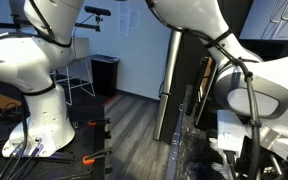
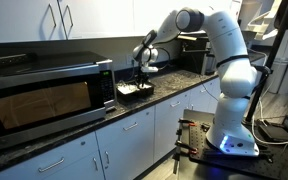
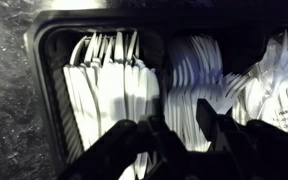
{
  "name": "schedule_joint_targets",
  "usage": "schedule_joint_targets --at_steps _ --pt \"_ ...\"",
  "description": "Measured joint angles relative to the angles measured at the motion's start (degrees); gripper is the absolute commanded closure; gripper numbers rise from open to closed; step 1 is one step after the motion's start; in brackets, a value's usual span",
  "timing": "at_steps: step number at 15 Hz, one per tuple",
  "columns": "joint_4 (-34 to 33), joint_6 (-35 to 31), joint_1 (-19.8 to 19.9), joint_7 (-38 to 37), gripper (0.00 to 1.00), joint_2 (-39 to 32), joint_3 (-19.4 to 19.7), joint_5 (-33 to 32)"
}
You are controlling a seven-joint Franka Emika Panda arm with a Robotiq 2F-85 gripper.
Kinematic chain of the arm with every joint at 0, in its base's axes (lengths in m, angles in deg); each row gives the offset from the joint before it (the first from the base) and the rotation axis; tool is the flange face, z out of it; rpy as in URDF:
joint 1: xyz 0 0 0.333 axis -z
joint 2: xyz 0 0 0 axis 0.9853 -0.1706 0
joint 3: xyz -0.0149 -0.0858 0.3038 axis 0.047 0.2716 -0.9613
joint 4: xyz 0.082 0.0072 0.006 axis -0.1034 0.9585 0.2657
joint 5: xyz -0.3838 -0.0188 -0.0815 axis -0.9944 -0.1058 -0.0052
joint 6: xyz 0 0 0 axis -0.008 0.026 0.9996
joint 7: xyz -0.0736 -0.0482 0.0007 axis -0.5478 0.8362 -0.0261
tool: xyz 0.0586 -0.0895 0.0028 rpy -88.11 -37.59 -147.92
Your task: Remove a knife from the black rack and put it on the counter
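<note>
The black rack [image 3: 44, 60] fills the wrist view, with compartments full of white plastic cutlery. The left compartment holds long flat knives [image 3: 104, 85]; forks [image 3: 194, 70] lie in the middle and more cutlery on the right. My gripper [image 3: 179, 130] is open just above the rack, its dark fingers over the forks in the middle compartment, with nothing visibly between them. In an exterior view the gripper [image 2: 140, 72] hangs over the rack [image 2: 134, 91], which stands on the dark speckled counter [image 2: 174, 85]. The counter also shows left of the rack in the wrist view [image 3: 4, 100].
A microwave [image 2: 44, 95] stands close beside the rack. A dark appliance [image 2: 192, 52] sits at the counter's far end. White cabinets [image 2: 54, 20] hang above. An exterior view shows the base of my white robot arm [image 1: 29, 70] on a black table.
</note>
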Motion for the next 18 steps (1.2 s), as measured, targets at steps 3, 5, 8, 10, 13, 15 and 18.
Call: schedule_joint_targets --at_steps 3,5,8,10,13,15,18 --pt "-0.96 0.42 0.40 0.00 0.51 -0.87 0.00 -0.01" --pt "-1.28 0.47 0.82 0.00 0.52 -0.94 0.00 -0.01" --pt "-1.55 0.69 1.22 0.00 0.53 -0.95 0.00 -0.01" --pt "-1.65 0.93 1.27 0.00 0.55 -1.03 0.00 -0.01" --pt "-2.28 1.77 1.35 0.00 0.54 -1.65 0.00 -0.02" --pt "-2.72 2.24 1.44 0.00 0.53 -2.17 0.00 -0.02" --pt "-3.35 2.83 1.58 0.00 0.56 -2.82 0.00 -0.02"
